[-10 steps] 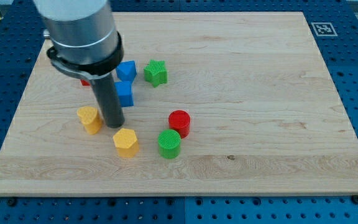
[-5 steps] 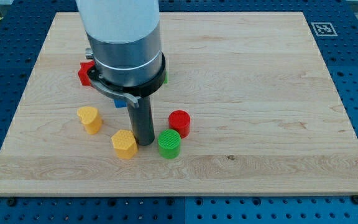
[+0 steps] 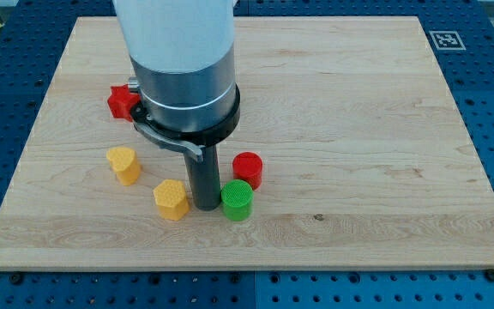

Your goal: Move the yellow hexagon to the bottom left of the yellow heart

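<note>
The yellow hexagon [image 3: 171, 199] lies on the wooden board [image 3: 358, 129] at the view's lower left of centre. The yellow heart [image 3: 123, 165] sits up and to the left of it, a small gap away. My tip [image 3: 204, 206] rests on the board just right of the yellow hexagon, between it and the green cylinder [image 3: 237, 200], close to both. The arm's wide body hides the board area above the tip.
A red cylinder [image 3: 248, 168] stands just above the green cylinder. A red block [image 3: 121, 100] shows at the left, partly behind the arm. The blue blocks and green star are hidden by the arm. A marker tag [image 3: 445, 39] is at the board's top right corner.
My tip has swung from beside the yellow heart to the right, round to the yellow hexagon's right side. The hexagon shifted slightly left. The arm now covers the blue blocks and green star.
</note>
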